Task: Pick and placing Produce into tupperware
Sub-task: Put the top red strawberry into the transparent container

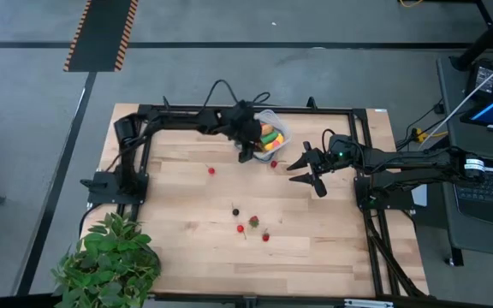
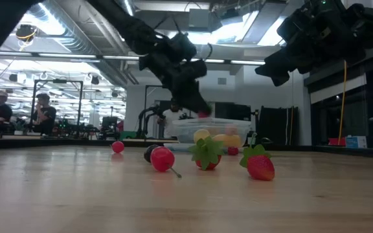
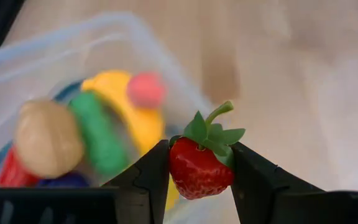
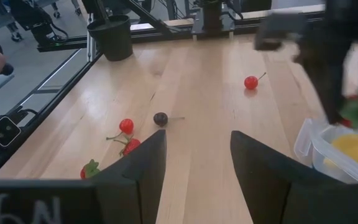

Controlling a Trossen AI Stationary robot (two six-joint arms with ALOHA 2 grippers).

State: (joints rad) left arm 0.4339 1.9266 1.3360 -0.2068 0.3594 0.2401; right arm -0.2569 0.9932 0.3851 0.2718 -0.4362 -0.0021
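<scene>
Low view: wooden table (image 2: 76,194), workshop behind.

Count so far: two claws, one tub (image 1: 274,128), one plant (image 1: 108,261), one dark berry (image 1: 235,210), five red bits loose on the table (image 1: 187,239), one strawberry (image 3: 199,168) gripped.

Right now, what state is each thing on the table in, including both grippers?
left gripper: shut on a strawberry, at the tupperware's edge
right gripper: open, empty, raised off the table
tupperware: lidless, partly filled with produce
loose berries: six lying on the table, outside the container
potted plant: upright at the table's corner
</scene>
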